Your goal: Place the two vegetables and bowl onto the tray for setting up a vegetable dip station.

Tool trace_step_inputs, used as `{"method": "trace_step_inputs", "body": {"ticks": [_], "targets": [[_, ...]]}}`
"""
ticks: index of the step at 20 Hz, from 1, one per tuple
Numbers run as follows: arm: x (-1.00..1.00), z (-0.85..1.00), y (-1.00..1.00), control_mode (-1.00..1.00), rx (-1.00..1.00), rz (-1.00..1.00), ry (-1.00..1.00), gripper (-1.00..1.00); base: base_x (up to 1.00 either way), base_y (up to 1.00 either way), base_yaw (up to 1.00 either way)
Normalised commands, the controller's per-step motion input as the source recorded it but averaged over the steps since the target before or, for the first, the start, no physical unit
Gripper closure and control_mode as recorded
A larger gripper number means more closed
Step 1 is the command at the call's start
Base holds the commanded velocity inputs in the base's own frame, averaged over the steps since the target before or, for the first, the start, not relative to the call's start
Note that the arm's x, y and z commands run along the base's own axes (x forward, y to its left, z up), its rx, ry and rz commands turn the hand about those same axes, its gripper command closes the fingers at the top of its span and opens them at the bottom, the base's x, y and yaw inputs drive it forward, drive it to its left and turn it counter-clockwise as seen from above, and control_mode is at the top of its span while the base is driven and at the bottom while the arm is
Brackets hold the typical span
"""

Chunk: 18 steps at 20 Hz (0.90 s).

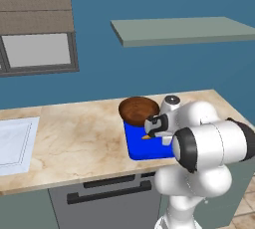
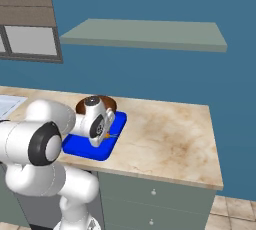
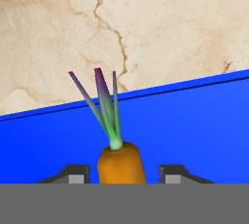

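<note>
Hovering low over the flat bright-blue rimmed tray (image 3: 194,125), the two-finger gripper (image 3: 121,173) stands parted, gaps flanking the slim orange carrot (image 3: 121,162) between its tips, apparently releasing; next, lift clear.

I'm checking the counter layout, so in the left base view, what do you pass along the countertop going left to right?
White sheet with dotted border → wooden bowl → blue tray, with the gripper over it and a bit of carrot beneath.
</note>
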Motion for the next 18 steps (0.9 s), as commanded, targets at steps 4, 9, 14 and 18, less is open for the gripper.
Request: {"method": "trace_step_inputs", "body": {"ticks": [4,9,14,18], "targets": [[-0.11,0.01,0.0,-1.0,0.0,-0.06,0.0,-1.0,0.0,0.0,0.0],[-0.11,0.46,-0.03,-1.0,0.0,-0.08,0.0,-1.0,0.0,0.0,0.0],[-0.13,0.39,-0.04,-1.0,0.0,-0.11,0.02,-1.0,0.0,0.0,0.0],[-0.38,0.07,-0.02,-1.0,0.04,-0.14,0.04,-1.0,0.0,0.0,0.0]]}}
